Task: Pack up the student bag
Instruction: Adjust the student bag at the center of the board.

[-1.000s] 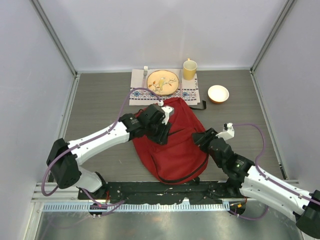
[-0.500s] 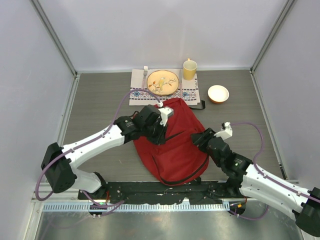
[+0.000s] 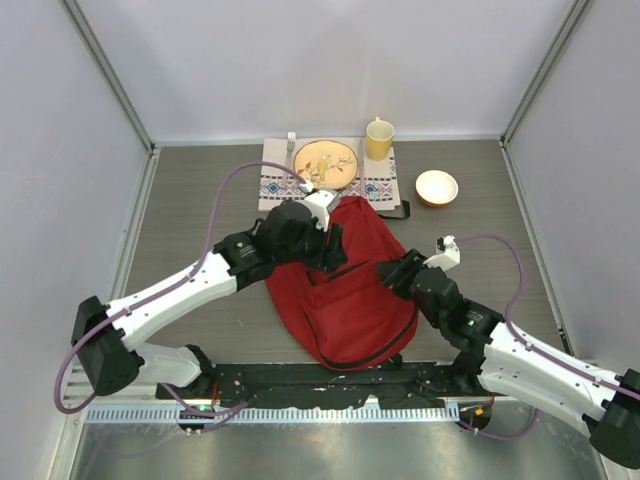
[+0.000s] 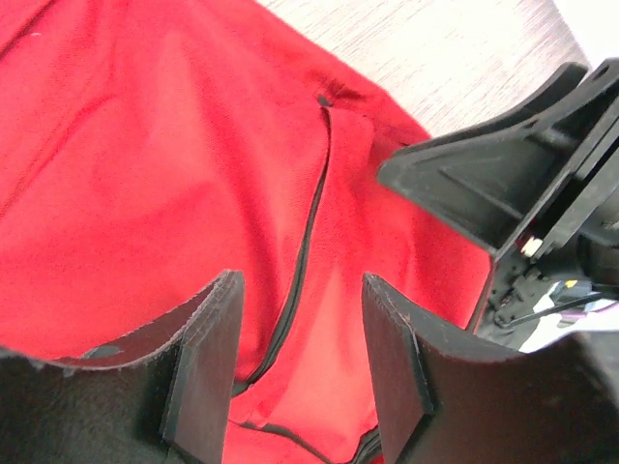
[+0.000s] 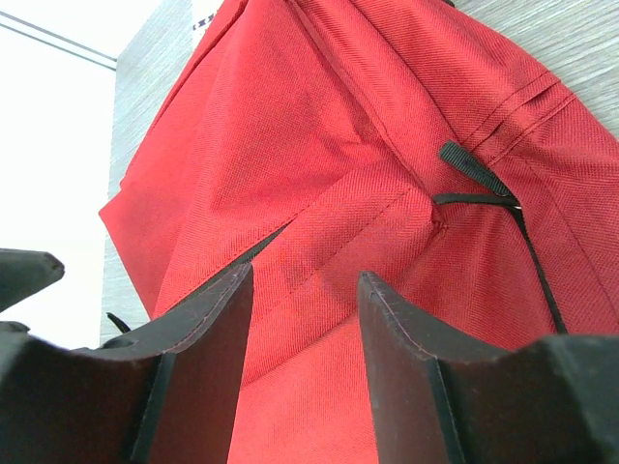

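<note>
The student bag (image 3: 352, 312), a big red backpack, lies flat in the middle of the table, its top toward the far side. My left gripper (image 3: 333, 252) hovers over its upper left part, open. In the left wrist view the left gripper (image 4: 300, 362) straddles a black zipper (image 4: 308, 232) on the red fabric without gripping it. My right gripper (image 3: 387, 277) is at the bag's right edge, also open. In the right wrist view the right gripper (image 5: 305, 333) has a fold of red cloth (image 5: 329, 232) showing beyond its fingers, and a black strap loop (image 5: 474, 169) lies further off.
Behind the bag a patterned placemat (image 3: 276, 186) holds a plate (image 3: 325, 163) and a fork (image 3: 291, 142). A yellow mug (image 3: 379, 139) and a small bowl (image 3: 436, 187) stand at the back right. A black bag strap (image 3: 400, 210) pokes out near the placemat.
My left arm has slid toward the far side over the bag, and its wrist now sits nearer the placemat. The right gripper has edged slightly further in along the bag's right side.
</note>
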You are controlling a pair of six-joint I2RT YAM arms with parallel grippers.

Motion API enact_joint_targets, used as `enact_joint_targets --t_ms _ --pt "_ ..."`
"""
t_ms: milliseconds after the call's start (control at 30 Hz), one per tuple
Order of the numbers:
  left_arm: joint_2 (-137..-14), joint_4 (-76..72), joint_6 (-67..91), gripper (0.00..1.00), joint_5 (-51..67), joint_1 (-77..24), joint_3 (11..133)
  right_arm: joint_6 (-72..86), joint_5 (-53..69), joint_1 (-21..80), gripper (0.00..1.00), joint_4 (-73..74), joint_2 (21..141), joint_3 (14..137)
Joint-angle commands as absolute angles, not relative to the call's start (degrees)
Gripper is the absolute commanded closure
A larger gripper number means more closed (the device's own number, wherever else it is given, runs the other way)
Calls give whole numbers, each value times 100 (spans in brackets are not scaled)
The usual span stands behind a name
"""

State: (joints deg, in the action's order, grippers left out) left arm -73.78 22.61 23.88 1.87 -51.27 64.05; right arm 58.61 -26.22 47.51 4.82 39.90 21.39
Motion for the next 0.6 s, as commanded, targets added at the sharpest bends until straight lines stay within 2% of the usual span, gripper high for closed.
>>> enact_joint_targets --t_ms 0,100,367,567 --pt "-8118 1363 2821 45 736 -5124 6705 5836 -2803 4755 48 465 3841 2373" --pt "-8577 1213 3163 46 1396 -5124 6943 5871 -3014 4755 48 746 3526 2373" --pt "-9350 1230 3779 49 871 -5124 6741 5959 -3392 4755 48 1485 2708 2320" --pt "-9379 1651 3762 48 932 -5124 6855 6029 -3384 4755 48 1538 2689 2303"
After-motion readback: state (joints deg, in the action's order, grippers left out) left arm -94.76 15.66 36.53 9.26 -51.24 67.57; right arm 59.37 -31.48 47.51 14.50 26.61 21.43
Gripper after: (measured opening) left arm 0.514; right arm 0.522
